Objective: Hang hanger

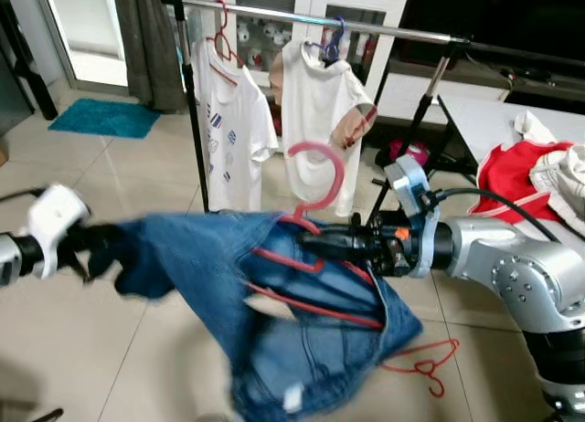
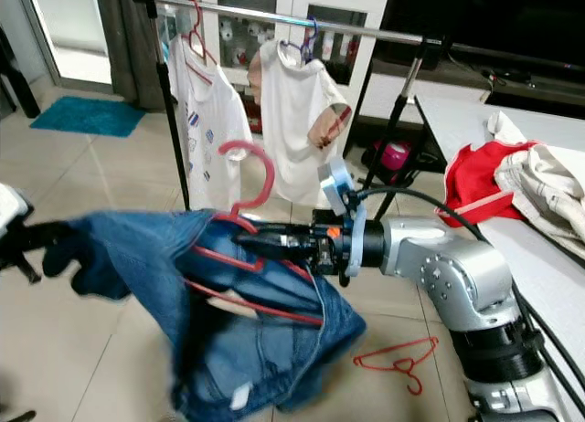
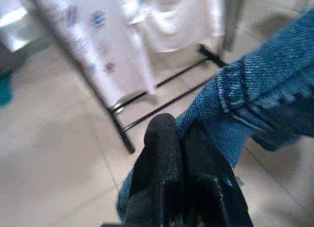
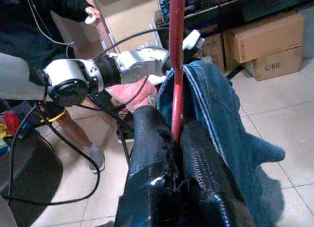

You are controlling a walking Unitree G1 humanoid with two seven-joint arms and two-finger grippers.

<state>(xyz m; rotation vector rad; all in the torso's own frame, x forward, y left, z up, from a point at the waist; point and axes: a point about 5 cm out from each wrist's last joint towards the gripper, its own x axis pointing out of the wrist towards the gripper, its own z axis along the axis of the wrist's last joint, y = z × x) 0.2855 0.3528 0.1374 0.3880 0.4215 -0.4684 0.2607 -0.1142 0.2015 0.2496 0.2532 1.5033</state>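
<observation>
My right claw (image 1: pixel 315 244) pinches the red hanger (image 1: pixel 315 180) carrying jeans (image 1: pixel 302 331); my left claw (image 1: pixel 96 248), at nine o'clock, pinches their hem.

Right gripper (image 1: pixel 315 244) extended leftward, fingers clamped. Left gripper (image 1: pixel 96 248) extended rightward, fingers (image 3: pixel 162 153) pressed together.
</observation>
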